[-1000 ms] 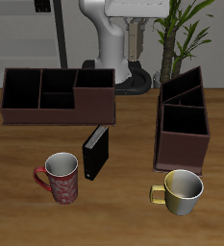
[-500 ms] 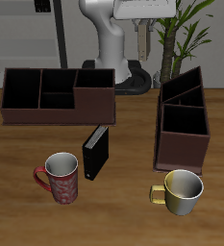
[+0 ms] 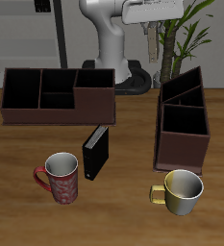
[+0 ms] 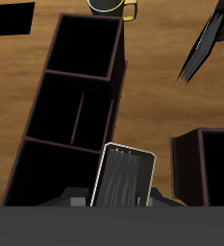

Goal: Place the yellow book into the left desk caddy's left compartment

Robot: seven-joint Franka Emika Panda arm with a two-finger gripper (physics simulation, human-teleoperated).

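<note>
One yellow book [image 4: 123, 176] is seen clamped in the gripper [image 3: 152, 46], page edges showing. The left desk caddy [image 3: 184, 120] is found below the gripper, slightly toward the table's front. Two caddies are counted, the second being a wide caddy [image 3: 58, 94]; also one black book [image 3: 96, 152] and two mugs, a yellow mug [image 3: 181, 190] and a red mug [image 3: 61, 176].

Wooden table [image 3: 123, 216], potted plant [image 3: 181, 34], grey shelving [image 3: 27, 38] behind.
</note>
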